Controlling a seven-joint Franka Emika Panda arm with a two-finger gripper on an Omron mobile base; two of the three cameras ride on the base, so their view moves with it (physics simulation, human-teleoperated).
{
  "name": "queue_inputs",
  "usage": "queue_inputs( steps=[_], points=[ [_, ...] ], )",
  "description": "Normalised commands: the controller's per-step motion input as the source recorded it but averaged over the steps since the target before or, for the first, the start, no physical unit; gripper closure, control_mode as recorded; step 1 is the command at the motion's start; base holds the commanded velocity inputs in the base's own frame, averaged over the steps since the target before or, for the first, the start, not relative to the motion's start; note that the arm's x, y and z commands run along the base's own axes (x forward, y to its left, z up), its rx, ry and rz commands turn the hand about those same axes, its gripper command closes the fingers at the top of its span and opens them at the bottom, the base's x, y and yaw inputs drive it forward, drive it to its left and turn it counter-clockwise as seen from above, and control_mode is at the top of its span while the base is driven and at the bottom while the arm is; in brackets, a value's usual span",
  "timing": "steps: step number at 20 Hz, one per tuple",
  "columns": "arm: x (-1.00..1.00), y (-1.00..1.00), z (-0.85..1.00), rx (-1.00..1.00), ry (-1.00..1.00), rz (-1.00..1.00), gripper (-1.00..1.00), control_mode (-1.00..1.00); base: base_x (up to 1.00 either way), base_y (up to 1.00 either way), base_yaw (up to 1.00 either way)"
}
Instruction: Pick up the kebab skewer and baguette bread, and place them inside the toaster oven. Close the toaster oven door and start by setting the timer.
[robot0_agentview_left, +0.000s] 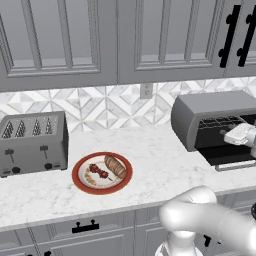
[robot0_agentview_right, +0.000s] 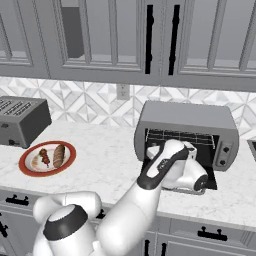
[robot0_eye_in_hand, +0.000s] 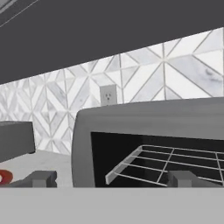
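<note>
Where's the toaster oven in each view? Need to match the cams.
Left base view: toaster oven at right edge, door down.
Right base view: toaster oven right of centre, behind the arm.
Hand view: toaster oven close, lower centre-right.
Shared landmark: wall outlet.

Matt grey metal toaster oven (robot0_agentview_left: 210, 112), wire rack (robot0_eye_in_hand: 170, 164), marbled counter (robot0_agentview_left: 165, 165)

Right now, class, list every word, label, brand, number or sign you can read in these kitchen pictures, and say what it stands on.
None: no readable text stands anywhere.
toaster oven: two round knobs on its right panel, with no markings that can be read.
toaster: levers and dark knobs, no lettering visible.
wall outlet: plain, unmarked.
plate: red rim, no print.
</note>
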Motion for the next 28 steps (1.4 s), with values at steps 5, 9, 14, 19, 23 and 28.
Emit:
queue_inputs(
  steps=[5, 9, 14, 19, 23, 28],
  points=[
    [0.27, -0.10, -0.05, 0.00, 0.00, 0.00, -1.00, -1.00, 0.00, 0.00, 0.00],
    [0.20, -0.14, -0.05, 0.00, 0.00, 0.00, -1.00, -1.00, 0.00, 0.00, 0.00],
    [0.29, -0.05, -0.16, 0.00, 0.00, 0.00, -1.00, -1.00, 0.00, 0.00, 0.00],
    [0.35, 0.00, -0.21, 0.00, 0.00, 0.00, -1.00, -1.00, 0.00, 0.00, 0.00],
    [0.20, -0.02, -0.24, 0.00, 0.00, 0.00, -1.00, -1.00, 0.00, 0.00, 0.00],
    [0.26, -0.05, -0.06, -0.03, 0.00, -0.02, -1.00, -1.00, 0.00, 0.00, 0.00]
  ],
)
